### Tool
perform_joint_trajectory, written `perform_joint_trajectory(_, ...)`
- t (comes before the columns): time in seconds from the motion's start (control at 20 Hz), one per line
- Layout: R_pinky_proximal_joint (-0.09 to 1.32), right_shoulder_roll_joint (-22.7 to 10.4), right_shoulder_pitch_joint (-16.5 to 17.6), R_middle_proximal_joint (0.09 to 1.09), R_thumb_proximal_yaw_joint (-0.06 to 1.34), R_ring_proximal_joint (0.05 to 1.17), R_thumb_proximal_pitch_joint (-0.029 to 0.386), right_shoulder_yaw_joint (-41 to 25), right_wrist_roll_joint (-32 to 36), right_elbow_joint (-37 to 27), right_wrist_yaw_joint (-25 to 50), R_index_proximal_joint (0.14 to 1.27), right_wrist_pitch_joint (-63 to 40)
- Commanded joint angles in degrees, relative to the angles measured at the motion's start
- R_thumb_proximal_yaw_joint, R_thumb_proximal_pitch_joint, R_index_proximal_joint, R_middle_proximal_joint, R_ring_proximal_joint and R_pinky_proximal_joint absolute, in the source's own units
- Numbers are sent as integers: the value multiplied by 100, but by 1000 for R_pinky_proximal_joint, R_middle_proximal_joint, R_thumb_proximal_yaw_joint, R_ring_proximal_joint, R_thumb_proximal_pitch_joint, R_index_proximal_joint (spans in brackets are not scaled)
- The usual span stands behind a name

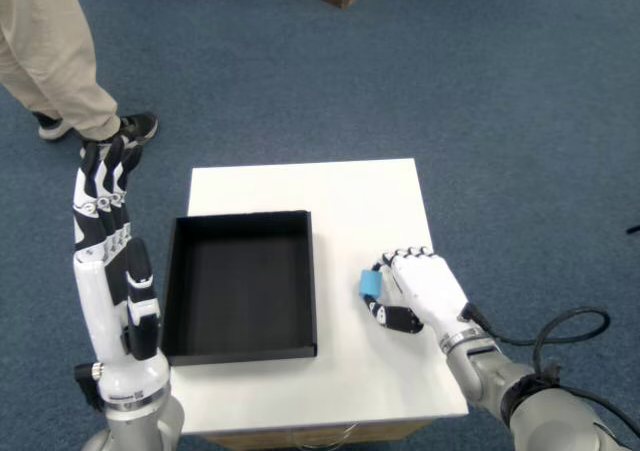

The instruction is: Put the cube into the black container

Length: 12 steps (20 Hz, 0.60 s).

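We see bright, even overhead light, sharp focus overall. White table point(330, 191) runs near overexposed, no hard glare. Black container point(240, 283) interior reads dark, low detail. Soft short shadows; no motion blur.
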<state>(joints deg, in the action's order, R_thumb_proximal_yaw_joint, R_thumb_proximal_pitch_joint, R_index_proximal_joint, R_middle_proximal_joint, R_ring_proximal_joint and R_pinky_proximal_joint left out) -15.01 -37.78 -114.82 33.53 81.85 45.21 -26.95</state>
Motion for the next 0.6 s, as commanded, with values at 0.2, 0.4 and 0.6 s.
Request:
perform_joint_trajectory(0.2, 289, -116, -392, 451, 1252, 332, 148, 40, 34, 120, 918, 1109, -769)
perform_joint_trajectory(0.4, 280, -141, -461, 443, 1249, 325, 148, 3, -41, 128, 1372, 1105, -1188)
perform_joint_trajectory(0.6, 272, -90, -544, 439, 1247, 319, 149, -23, -134, 115, 2189, 1105, -1919)
